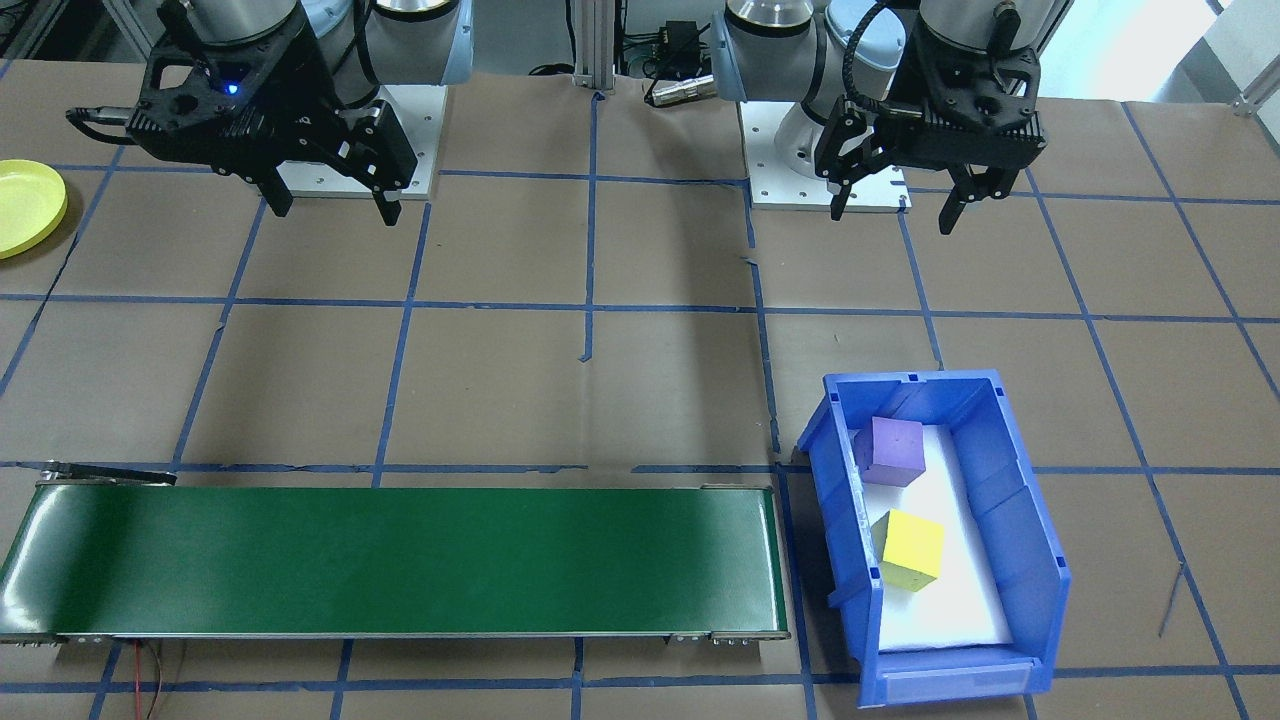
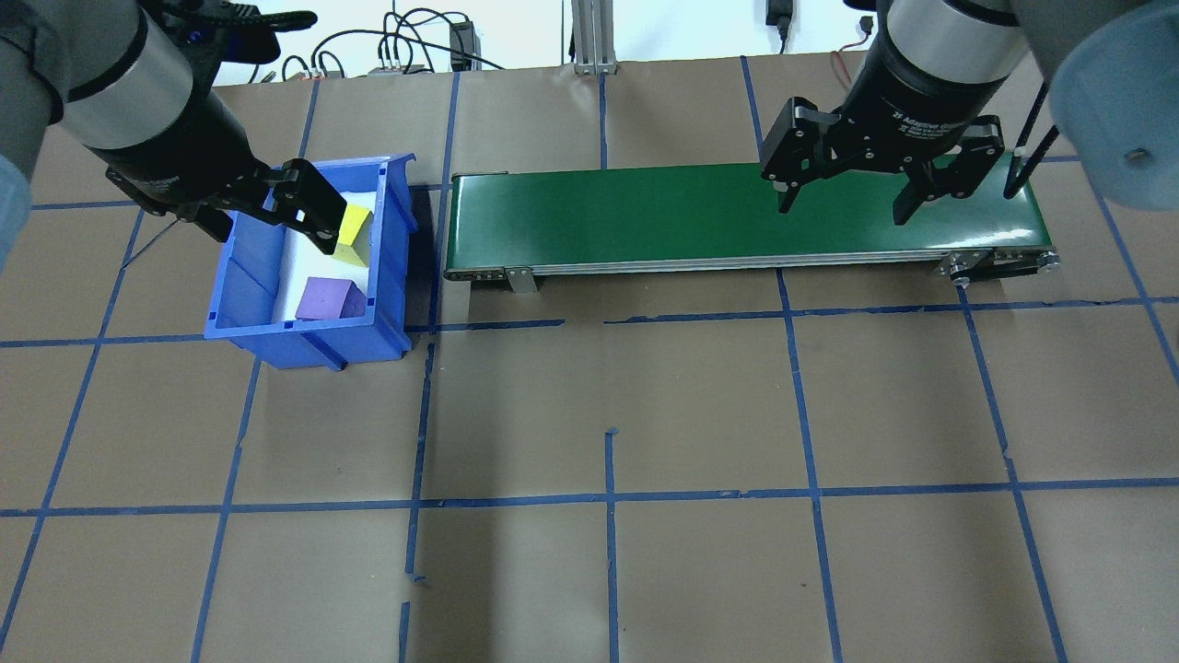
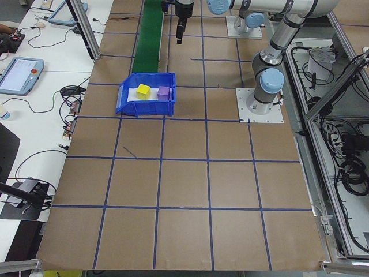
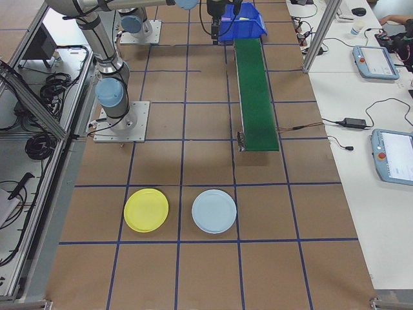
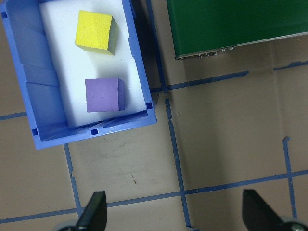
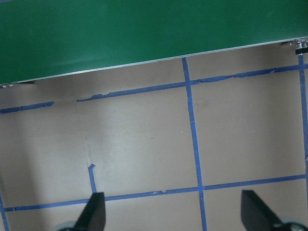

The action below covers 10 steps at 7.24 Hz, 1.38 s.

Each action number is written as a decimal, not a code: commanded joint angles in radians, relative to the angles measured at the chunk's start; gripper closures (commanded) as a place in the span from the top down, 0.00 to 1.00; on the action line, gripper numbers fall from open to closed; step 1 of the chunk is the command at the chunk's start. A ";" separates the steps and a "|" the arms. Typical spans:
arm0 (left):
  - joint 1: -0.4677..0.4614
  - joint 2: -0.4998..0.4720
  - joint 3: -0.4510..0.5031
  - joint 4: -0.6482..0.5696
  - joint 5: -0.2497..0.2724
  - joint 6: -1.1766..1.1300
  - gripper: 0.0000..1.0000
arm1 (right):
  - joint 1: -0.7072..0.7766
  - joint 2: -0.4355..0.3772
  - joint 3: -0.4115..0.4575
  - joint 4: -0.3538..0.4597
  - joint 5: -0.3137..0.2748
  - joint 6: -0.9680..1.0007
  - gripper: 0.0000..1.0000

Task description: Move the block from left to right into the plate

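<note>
Two foam blocks lie in a blue bin (image 1: 1020, 520): a yellow block (image 1: 912, 548) and a purple block (image 1: 890, 450). The left wrist view looks down on both, the yellow block (image 5: 95, 31) farther and the purple block (image 5: 103, 95) nearer. My left gripper (image 1: 893, 215) hangs open and empty above the table on the robot's side of the bin. The yellow plate (image 1: 25, 205) lies at the table's far right end, also seen in the right side view as the yellow plate (image 4: 146, 210). My right gripper (image 1: 336, 212) is open and empty, high above the table on the robot's side of the belt.
A long green conveyor belt (image 1: 400, 560) runs from beside the bin toward the robot's right. A pale blue plate (image 4: 214, 211) lies next to the yellow one. Blue tape lines grid the brown table. Both arm bases stand at the table's robot side.
</note>
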 commanded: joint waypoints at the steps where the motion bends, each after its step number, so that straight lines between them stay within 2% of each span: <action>1: 0.112 -0.016 0.005 0.012 -0.003 0.124 1.00 | 0.002 0.000 0.001 0.000 0.000 0.000 1.00; 2: 0.197 -0.073 0.002 0.049 -0.010 0.143 1.00 | 0.002 0.000 0.001 0.000 0.000 0.000 1.00; 3: 0.225 -0.161 -0.001 0.130 -0.014 0.202 1.00 | 0.002 0.000 0.001 0.000 0.002 0.000 1.00; 4: 0.225 -0.239 -0.018 0.197 -0.016 0.197 1.00 | 0.003 0.000 0.001 -0.002 0.002 0.000 1.00; 5: 0.224 -0.308 -0.024 0.204 -0.032 0.191 1.00 | 0.002 0.000 0.001 -0.002 0.002 0.000 1.00; 6: 0.224 -0.350 -0.034 0.209 -0.087 0.180 1.00 | 0.002 0.000 0.001 -0.002 0.002 0.001 1.00; 8: 0.210 -0.373 -0.040 0.233 -0.097 0.105 1.00 | 0.002 0.000 0.000 -0.002 0.002 0.001 1.00; 9: 0.202 -0.376 -0.067 0.285 -0.097 0.108 1.00 | 0.002 0.000 0.000 -0.002 0.002 0.001 1.00; 10: 0.202 -0.407 -0.110 0.386 -0.096 0.119 1.00 | 0.002 0.000 -0.002 -0.002 0.002 0.003 1.00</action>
